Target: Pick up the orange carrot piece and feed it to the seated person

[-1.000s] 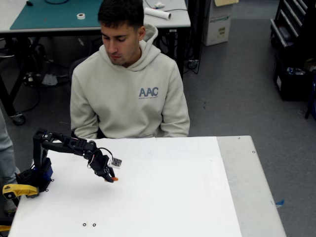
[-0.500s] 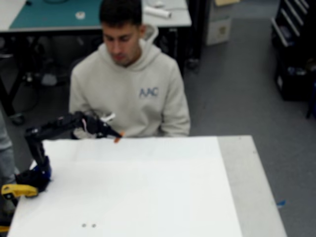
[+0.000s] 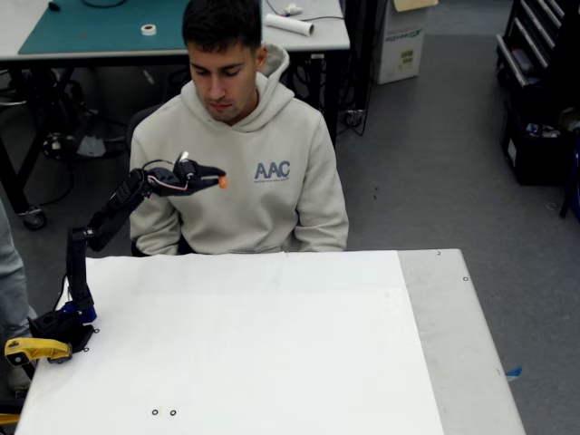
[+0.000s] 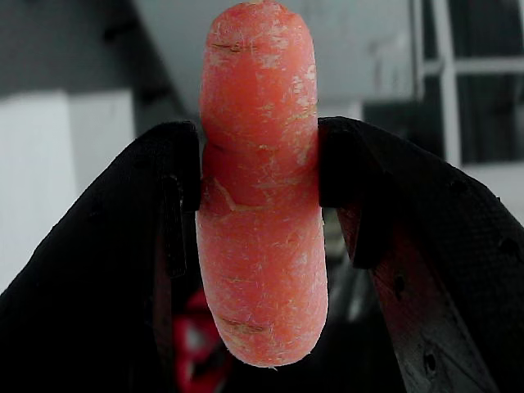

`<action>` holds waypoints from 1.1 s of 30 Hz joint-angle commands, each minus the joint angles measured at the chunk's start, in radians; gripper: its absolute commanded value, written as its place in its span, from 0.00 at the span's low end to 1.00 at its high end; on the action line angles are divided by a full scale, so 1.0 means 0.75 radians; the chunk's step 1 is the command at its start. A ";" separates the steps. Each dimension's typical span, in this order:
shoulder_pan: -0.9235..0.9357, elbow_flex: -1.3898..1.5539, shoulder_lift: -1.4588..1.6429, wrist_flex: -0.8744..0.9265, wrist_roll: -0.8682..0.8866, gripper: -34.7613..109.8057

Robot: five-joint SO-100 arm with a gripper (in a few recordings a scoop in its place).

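arm raised, extended | tool (image 3: 216,178) clamped on carrot piece (image 4: 260,184)

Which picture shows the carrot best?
The wrist view: the orange carrot piece is seen up close, pinched between the claw's two black fingers, with its skin lines clear. In the fixed view the carrot is just a tiny orange dot at the claw's tip, in front of the seated person.

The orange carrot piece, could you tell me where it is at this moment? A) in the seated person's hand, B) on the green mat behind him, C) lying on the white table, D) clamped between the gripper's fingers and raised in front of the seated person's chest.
D: the orange carrot piece sits pinched in the gripper, lifted above the white table before the seated person; the wrist view shows both fingers pressing its sides.
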 commanded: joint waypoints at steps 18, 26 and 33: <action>-0.200 -0.967 -0.550 -0.282 -0.018 0.23; -0.245 -0.965 -0.736 -0.781 -0.033 0.23; -0.247 -0.965 -0.789 -0.865 -0.035 0.23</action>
